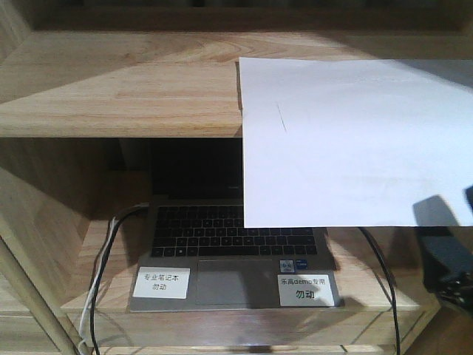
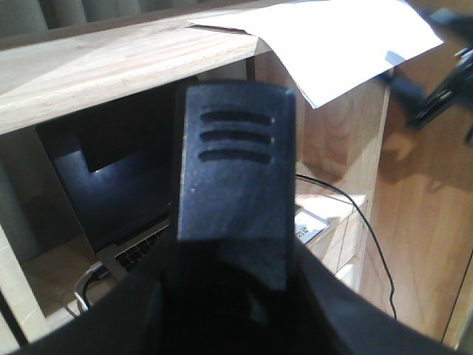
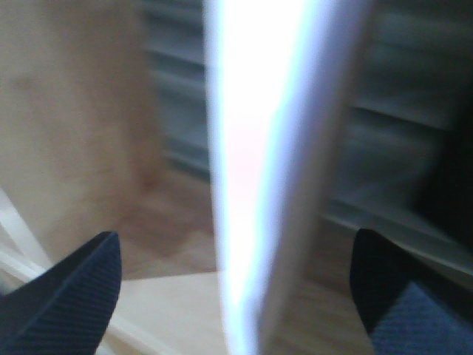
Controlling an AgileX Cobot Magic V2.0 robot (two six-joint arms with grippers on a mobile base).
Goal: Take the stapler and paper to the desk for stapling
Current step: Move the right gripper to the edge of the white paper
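Observation:
The paper [image 1: 355, 140] is a white sheet lying on the upper shelf board, its front half hanging out past the board's edge. It also shows in the left wrist view [image 2: 332, 37]. In the right wrist view the paper [image 3: 255, 170] is seen edge-on and blurred, standing between the two fingertips. My right gripper [image 3: 236, 296] is open around that edge and shows dark at the sheet's lower right corner [image 1: 452, 255]. My left gripper [image 2: 236, 296] is shut on the black stapler [image 2: 236, 170], whose ribbed end sticks up. The desk is out of view.
An open laptop [image 1: 229, 251] with two white labels sits on the lower shelf board [image 1: 369, 281], with cables on both sides. The upper shelf board [image 1: 118, 89] runs across the front view. The right arm [image 2: 436, 81] shows beside the shelf's side panel [image 2: 355, 140].

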